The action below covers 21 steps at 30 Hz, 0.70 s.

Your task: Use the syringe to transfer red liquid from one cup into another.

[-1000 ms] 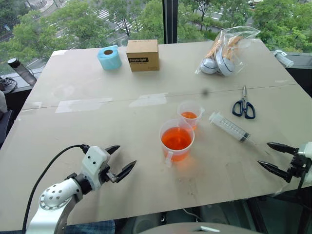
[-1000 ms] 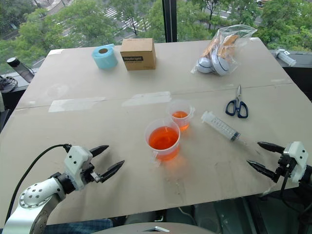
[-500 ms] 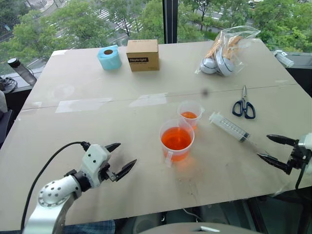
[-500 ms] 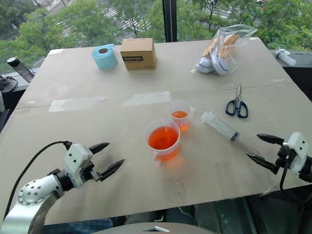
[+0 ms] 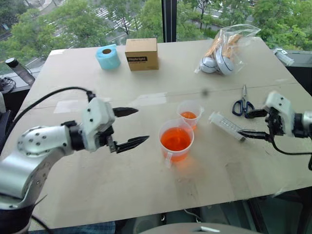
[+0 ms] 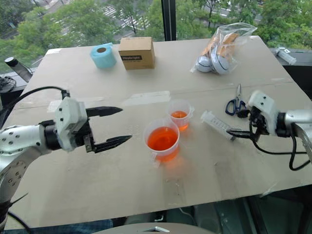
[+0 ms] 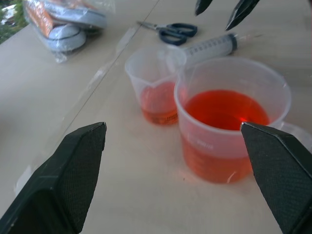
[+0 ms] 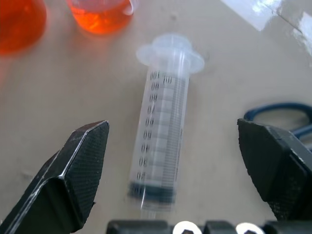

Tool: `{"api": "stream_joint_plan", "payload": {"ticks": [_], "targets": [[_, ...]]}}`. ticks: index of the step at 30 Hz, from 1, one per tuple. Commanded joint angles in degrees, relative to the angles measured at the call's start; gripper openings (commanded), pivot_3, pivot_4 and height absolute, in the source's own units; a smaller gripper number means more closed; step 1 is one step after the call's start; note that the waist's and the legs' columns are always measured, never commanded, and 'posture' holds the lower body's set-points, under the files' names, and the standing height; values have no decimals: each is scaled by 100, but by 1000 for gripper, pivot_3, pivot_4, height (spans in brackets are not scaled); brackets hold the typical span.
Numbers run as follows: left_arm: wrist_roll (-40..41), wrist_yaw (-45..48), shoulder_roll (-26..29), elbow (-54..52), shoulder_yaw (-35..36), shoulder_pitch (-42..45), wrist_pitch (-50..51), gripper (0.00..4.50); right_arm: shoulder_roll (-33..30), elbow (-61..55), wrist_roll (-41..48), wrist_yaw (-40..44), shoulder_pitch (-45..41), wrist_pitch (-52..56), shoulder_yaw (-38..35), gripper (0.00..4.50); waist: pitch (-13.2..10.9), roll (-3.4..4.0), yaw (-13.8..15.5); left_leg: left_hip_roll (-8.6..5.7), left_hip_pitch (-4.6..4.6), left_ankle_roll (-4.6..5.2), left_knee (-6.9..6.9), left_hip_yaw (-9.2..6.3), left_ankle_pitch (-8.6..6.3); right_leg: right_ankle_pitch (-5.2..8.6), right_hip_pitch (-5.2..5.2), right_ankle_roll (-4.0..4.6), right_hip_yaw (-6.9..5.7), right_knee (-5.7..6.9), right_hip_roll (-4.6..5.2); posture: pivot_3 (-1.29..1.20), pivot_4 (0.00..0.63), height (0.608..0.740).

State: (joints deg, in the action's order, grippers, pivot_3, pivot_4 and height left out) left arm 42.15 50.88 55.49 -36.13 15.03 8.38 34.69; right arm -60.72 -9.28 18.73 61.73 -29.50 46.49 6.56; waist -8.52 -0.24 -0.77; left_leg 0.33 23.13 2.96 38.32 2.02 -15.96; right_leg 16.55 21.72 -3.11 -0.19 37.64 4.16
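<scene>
Syringe (image 5: 228, 126) lay flat on the table (image 5: 146, 185) just right of the cups, long axis diagonal; right gripper (image 5: 255, 124) sat spread wide around its tip end, clearly nearer. Left gripper (image 5: 130, 127) hung wide open and empty, well off beyond the big cup (image 5: 176, 140).

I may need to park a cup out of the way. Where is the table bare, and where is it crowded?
Bare: the near strip of the table in front of the large cup, and the wide middle between the blue tape roll and the cups. Crowded: right of the small cup, where the syringe, scissors and open right gripper sit together.
</scene>
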Motion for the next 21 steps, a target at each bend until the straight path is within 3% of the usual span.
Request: {"api": "stream_joint_plan", "payload": {"ticks": [1,5,7,21], "targets": [[383,-116,87,-216,-76,448,338,4500,-344,-41,-799,304,-726,585,1129,4466,-2,-2,20,-1,12,0,0,-3,1,0,7,0,-6,-4,-2,0,150,740],[976,-763,-135,-152,-291,1349,1032,4500,629,1101,-1119,69,-2053,1618,1920,4466,-10,-17,-19,-2,45,0,20,-10,2,-1,25,-3,-15,-10,-9,0,150,740],[1168,-993,-149,-222,-367,1592,1359,4500,817,1435,-1221,208,-2412,1794,2226,4466,-15,-22,-15,-3,63,0,41,-10,3,-3,42,-5,-11,13,-13,0,150,740],[2746,-1865,146,-233,-365,3134,2622,4500,1561,2680,-1731,783,-3523,1760,3229,4466,-32,-45,-4,-9,71,-4,61,-21,5,-2,50,-8,-31,32,-28,0,150,740]]}}
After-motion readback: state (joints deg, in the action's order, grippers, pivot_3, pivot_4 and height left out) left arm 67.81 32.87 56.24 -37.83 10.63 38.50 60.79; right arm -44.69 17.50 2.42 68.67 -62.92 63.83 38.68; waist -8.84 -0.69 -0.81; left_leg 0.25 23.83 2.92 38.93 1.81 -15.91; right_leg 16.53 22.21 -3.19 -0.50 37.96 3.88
